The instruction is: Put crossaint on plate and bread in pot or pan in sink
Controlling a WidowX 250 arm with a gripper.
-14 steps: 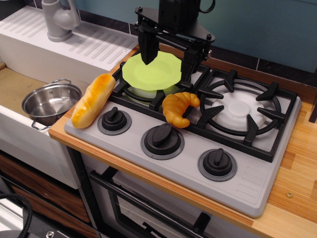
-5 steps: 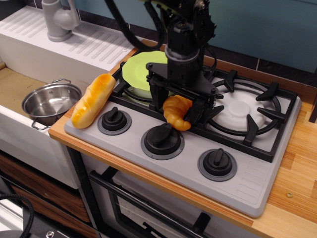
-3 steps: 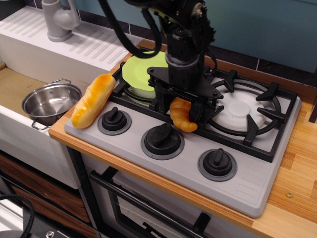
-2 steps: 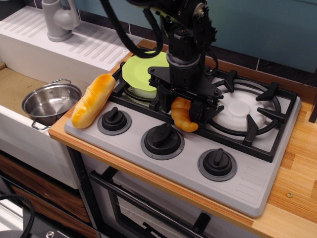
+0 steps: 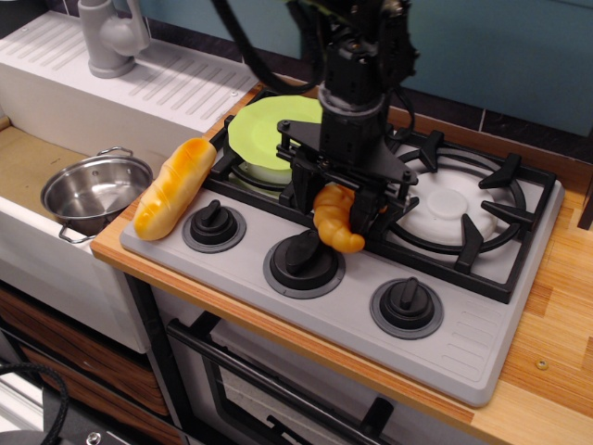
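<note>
**A:** What has changed since 0.4 s ago?

**B:** The gripper (image 5: 341, 197) has risen slightly, carrying the crossaint (image 5: 336, 220) with it; the pastry's lower tip now hangs over the middle knob (image 5: 303, 256) of the stove (image 5: 482, 334) rather than beside the grate. Compared with 2.8 s ago, the pastry has left its resting spot on the grate, right of the plate.

**A:** How is the arm posed?

**B:** It descends nearly vertically from the top edge, wrist straight down, with the black finger frame spread crosswise just right of the plate (image 5: 269, 130). The 2 fingers (image 5: 301, 184) are closed against the upper part of the pastry, 1 on each side.

**A:** How does the pastry look?

**B:** Glossy golden-orange, ridged, curved; it hangs tilted, upper end hidden between the fingers, lower end pointing down and to the right.

**A:** Where are the other items, relative to the plate?

**B:** The plate, lime-green and round, sits on the stove's left burner. The bread (image 5: 174, 187), pale yellow with an orange-brown top, lies to the plate's lower left, on the stove's left edge. The pot or pan (image 5: 93, 192), shiny steel with 2 loop handles, stands further left, in the sink (image 5: 28, 167). The grey tap (image 5: 109, 35) stands on the ribbed drainboard, upper left of the plate.
</note>
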